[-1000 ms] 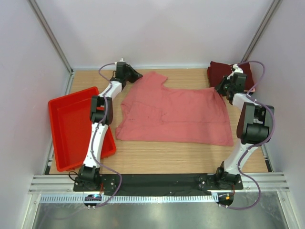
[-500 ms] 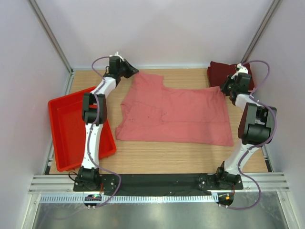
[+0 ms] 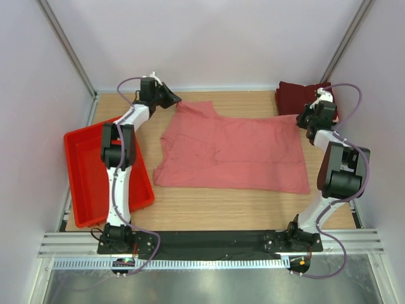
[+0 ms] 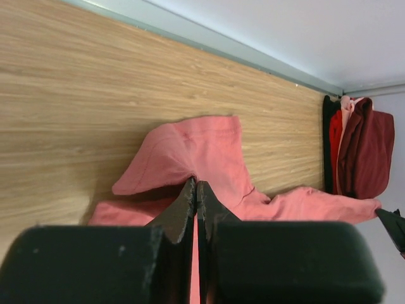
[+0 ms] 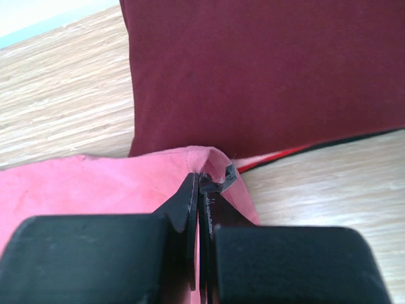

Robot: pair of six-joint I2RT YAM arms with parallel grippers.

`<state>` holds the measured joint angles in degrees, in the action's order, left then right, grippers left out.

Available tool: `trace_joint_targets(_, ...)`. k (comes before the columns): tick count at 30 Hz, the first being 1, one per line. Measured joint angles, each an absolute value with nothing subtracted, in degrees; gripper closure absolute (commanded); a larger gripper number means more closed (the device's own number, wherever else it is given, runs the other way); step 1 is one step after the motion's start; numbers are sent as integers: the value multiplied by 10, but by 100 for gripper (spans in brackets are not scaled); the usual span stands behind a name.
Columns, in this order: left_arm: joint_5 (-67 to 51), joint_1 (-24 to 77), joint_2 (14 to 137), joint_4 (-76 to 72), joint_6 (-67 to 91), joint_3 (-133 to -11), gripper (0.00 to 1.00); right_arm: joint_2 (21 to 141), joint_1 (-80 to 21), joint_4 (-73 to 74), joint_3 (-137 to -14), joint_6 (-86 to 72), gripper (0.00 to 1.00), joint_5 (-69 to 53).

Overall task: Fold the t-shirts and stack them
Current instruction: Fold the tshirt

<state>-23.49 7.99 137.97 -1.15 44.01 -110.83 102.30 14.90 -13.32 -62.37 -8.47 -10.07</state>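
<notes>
Shirt: the salmon-pink t-shirt (image 3: 234, 152) lies spread across the middle of the tabletop (image 3: 240, 212), its far edge lifted slightly at both ends.
Left arm: the left pincer (image 4: 196, 187) is clenched on the shirt's far left corner, close to the tabletop's far edge.
Right arm: the right pincer (image 5: 200, 180) is clenched on the far right corner, just beside the maroon stack (image 3: 294, 95).
Stack: folded maroon shirts sit in the far right corner, with a thin pale layer at one edge.
Tray: the red tray (image 3: 85, 164) lies along the left edge, apart from the shirt.
Change: within the last second both pincers have drawn apart – left toward the left edge, right toward the right edge – and the far edge now runs tauter.
Meaning: probably a stretching step; folding has already begun, and this shirt remains to be added to the stack.
</notes>
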Motion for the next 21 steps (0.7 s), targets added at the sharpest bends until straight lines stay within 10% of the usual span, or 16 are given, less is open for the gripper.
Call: trace_joint_targets(21,-241,49,1278,-20,411,-980,100,979,160,-153,-569,-72,99,-78)
